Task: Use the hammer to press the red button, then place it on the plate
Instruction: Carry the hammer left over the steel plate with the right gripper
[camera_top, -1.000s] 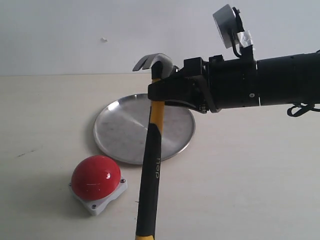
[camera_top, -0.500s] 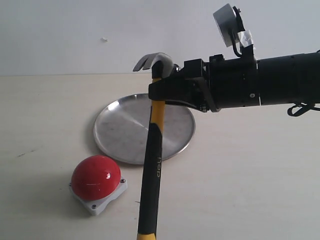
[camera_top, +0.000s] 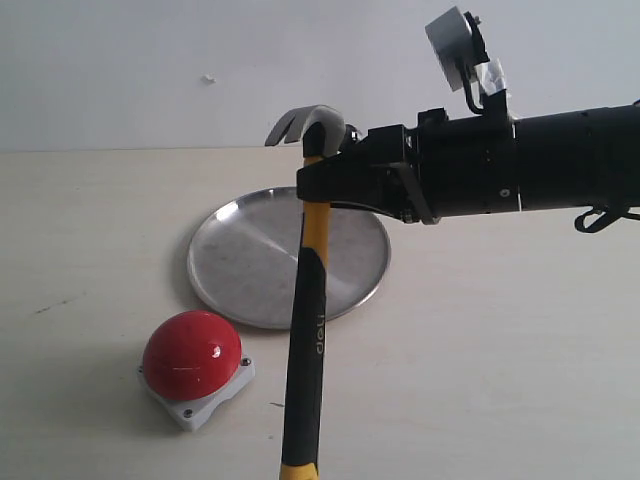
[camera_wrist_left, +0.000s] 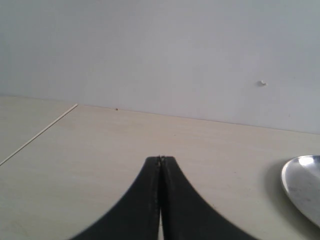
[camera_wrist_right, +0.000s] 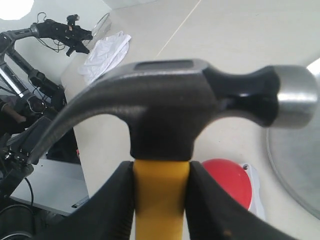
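In the exterior view the right gripper (camera_top: 318, 185) pinches the hammer (camera_top: 308, 330) just under its head. The handle hangs toward six o'clock, across the plate (camera_top: 250, 260). The red button (camera_top: 192, 355) sits at seven o'clock from the plate. The left wrist view shows the left gripper (camera_wrist_left: 160, 161), its jaws pressed together.

Slightly less tilt in the hammer (camera_top: 308, 300)

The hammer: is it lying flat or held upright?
Held nearly upright, head on top. The right gripper clamps the hammer just below the head, and the handle hangs down.
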